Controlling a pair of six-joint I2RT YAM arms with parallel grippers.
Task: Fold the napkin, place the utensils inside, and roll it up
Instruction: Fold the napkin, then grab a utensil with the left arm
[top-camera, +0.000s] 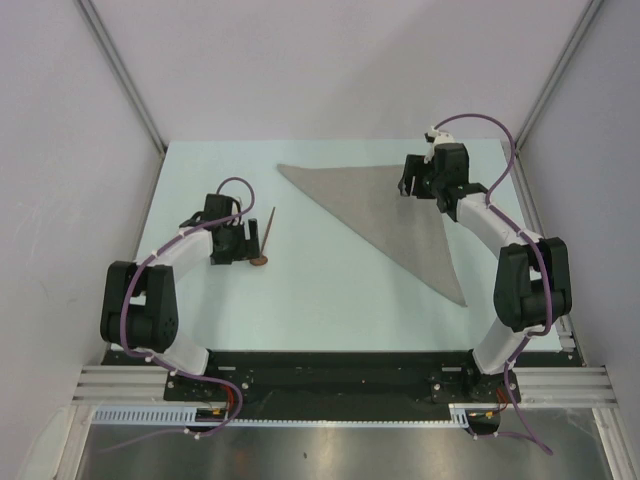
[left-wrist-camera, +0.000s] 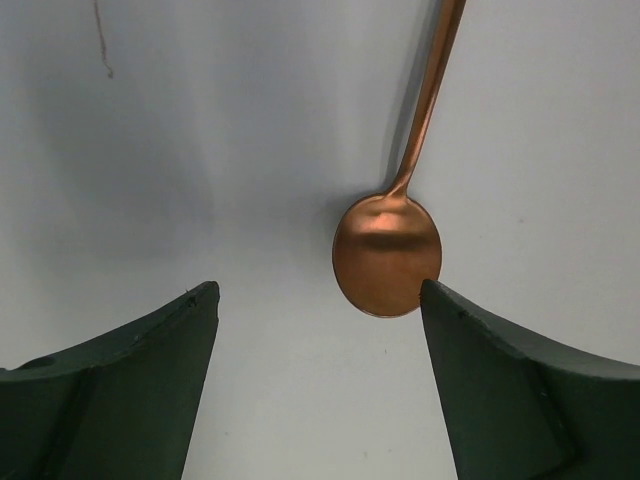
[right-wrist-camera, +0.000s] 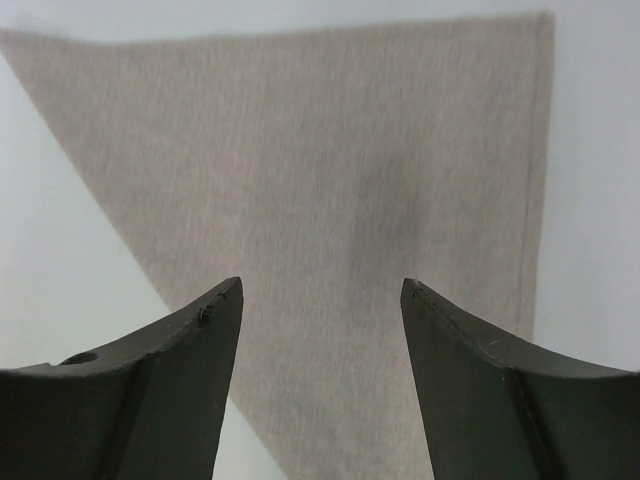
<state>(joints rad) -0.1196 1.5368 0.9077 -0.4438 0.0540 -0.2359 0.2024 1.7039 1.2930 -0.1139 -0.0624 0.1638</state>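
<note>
Left tool (left-wrist-camera: 318, 290): it is hanging low over the left part of the pale worktop (top-camera: 330, 290) with its jaws spread wide, grasping nothing.
Copper-coloured spoon (left-wrist-camera: 387, 255): it is lying flat on the worktop, its round bowl pointing toward the near edge and its thin handle running away toward the far side. In the left wrist view the bowl is sitting in the gap between the dark fingers (left-wrist-camera: 520, 390), pressed up close to the right-hand one. I cannot tell whether it is actually touching.
Napkin (top-camera: 395, 210): the grey-beige cloth is lying smooth as a flat triangle on the far right part of the worktop. One straight edge is running along the far side and a long point is reaching down toward the near right. It is sitting well apart from the spoon.
Right tool (right-wrist-camera: 320, 285): it is hovering over the napkin's far right corner with its jaws released. Plain cloth is showing between its fingers, with nothing pinched.
</note>
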